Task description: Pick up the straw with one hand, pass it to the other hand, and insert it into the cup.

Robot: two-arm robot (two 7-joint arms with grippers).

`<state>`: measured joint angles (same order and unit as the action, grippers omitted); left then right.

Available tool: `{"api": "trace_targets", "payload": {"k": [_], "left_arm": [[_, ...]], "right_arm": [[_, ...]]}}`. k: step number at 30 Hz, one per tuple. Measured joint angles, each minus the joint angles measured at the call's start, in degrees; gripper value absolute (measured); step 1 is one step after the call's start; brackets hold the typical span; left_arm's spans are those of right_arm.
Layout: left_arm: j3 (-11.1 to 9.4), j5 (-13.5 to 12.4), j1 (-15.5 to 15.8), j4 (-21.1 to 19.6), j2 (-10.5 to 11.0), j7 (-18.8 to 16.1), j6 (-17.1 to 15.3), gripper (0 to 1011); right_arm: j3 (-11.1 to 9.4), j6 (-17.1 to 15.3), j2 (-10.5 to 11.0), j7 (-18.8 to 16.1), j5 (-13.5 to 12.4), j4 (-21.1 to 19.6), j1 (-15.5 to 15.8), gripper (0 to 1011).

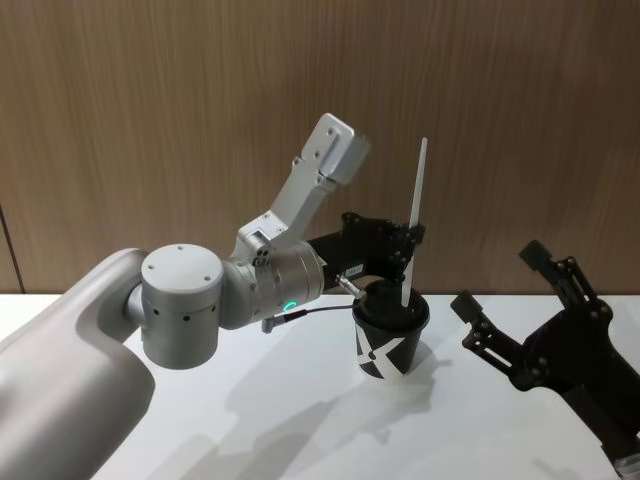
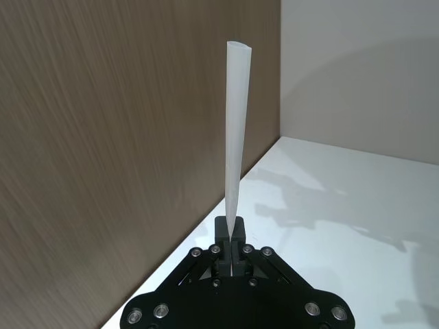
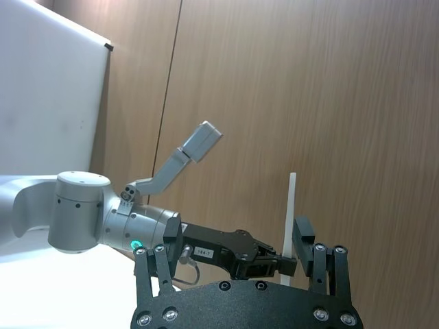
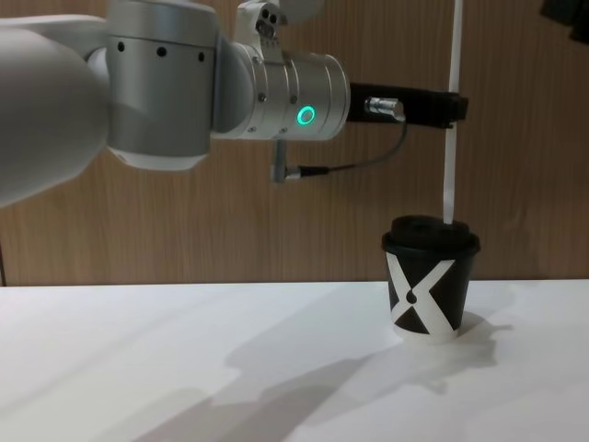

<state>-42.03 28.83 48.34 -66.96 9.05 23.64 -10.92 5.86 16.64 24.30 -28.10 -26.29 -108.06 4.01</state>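
Our left tool [image 4: 453, 108] pinched the straw [image 4: 450, 138] upright over the cup [image 4: 429, 287] near the worktop's back edge; our right tool [image 1: 520, 300] waited beside it, spread wide. We judged insertion underway, needing a straight lowering through the lid.

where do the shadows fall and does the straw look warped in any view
Head view: soft shadows of the arm and cup spread forward across the white table. Chest view: the same shadows lie in front of the cup, and the straw looks straight. Left wrist view: the straw widens toward its far end, a close-up distortion, above the left gripper shut on it. Right gripper open.
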Motion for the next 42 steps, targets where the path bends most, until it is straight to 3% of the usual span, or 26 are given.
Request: {"api": "trace_targets", "payload": {"k": [29, 42], "left_arm": [[0.6, -1.4, 0.3, 3.4, -2.0, 0.7, 0.4, 14], [0.9, -1.7, 0.2, 4.0, -2.4, 0.4, 0.2, 353]], "right_arm": [[0.0, 0.0, 0.0, 0.0, 0.0, 0.0, 0.0, 1001], [0.0, 0.0, 0.0, 0.0, 0.0, 0.0, 0.0, 1001]]}}
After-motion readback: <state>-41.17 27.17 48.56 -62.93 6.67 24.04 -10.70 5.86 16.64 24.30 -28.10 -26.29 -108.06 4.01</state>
